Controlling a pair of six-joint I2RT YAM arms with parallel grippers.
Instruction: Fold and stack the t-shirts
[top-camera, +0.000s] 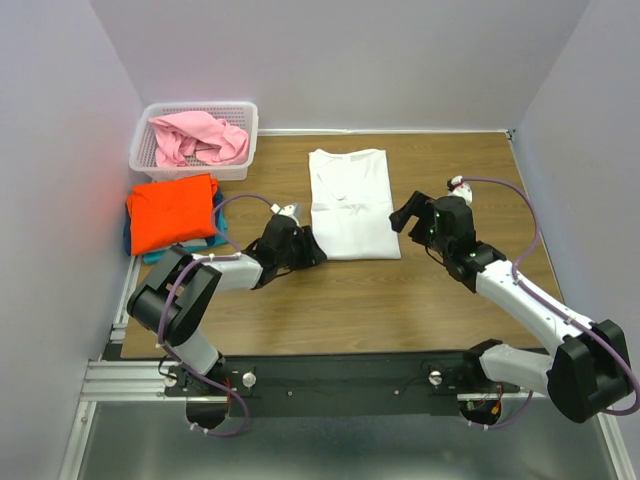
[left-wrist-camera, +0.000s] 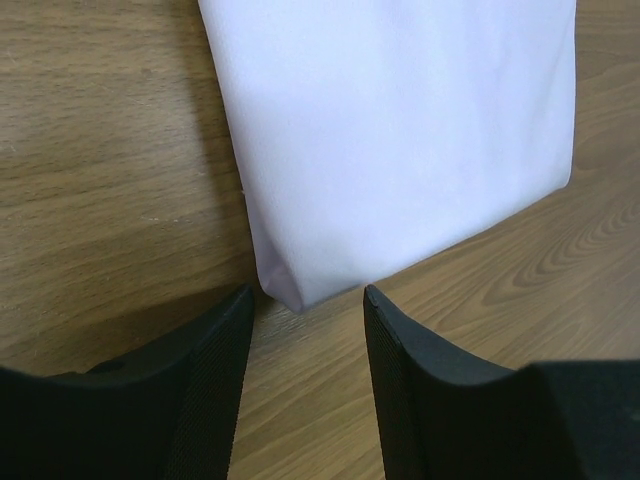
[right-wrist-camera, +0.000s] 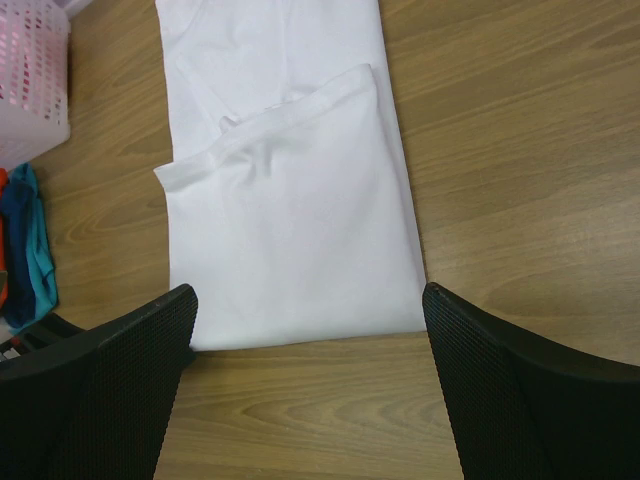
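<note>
Looking from the near edge of the wooden table (top-camera: 330, 320), you find the white t-shirt (top-camera: 350, 205) lying flat at mid-table, with a folded layer over its near half. Left of the white t-shirt, at the table's left edge, the orange t-shirt (top-camera: 172, 212) sits folded on top of the teal t-shirt (top-camera: 150, 255), of which only the edges show. Beyond that stack, far left of the white t-shirt, the white lattice basket (top-camera: 245, 110) holds the pink t-shirt (top-camera: 200, 138) in a crumpled heap.

The left gripper (top-camera: 305, 250) sits low at the white t-shirt's near left corner. Its jaws stand partly apart, and the corner lies in the gap at the fingertips, ungripped. The right gripper (top-camera: 405, 215) sits just beside the white t-shirt's right edge, jaws spread wide and holding nothing.

The left arm is folded back on itself, its forearm running low toward the white t-shirt. The right arm stretches diagonally from the near right toward the white t-shirt.
</note>
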